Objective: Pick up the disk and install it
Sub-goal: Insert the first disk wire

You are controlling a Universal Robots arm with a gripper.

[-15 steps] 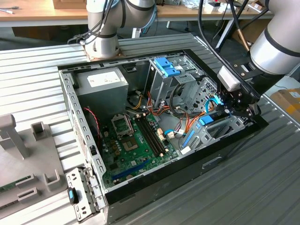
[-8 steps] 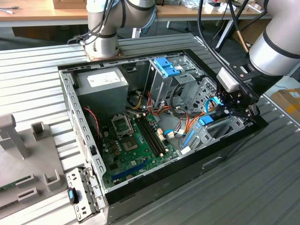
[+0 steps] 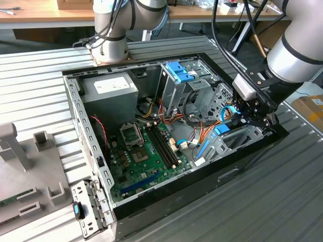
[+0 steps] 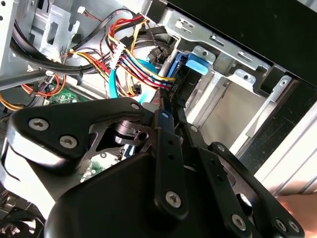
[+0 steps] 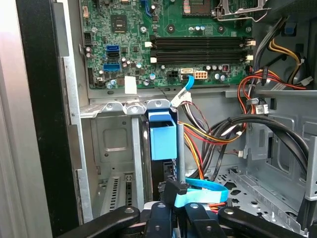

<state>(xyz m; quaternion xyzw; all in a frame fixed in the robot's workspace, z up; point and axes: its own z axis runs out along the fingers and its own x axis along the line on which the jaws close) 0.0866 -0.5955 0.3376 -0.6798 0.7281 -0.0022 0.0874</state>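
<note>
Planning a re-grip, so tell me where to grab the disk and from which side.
Probably the blue frame end of the disk, pinched across its thin width, coming straight in along the slot. It stands on edge between the metal walls of the bay, so only that end looks free. Cables crowd one side.

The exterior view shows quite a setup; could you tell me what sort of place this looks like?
Probably a robotics lab or test workshop: an opened black desktop computer case lies on a ribbed grey metal table, a wooden workbench stands behind it, and grey plastic fixtures sit alongside.
</note>
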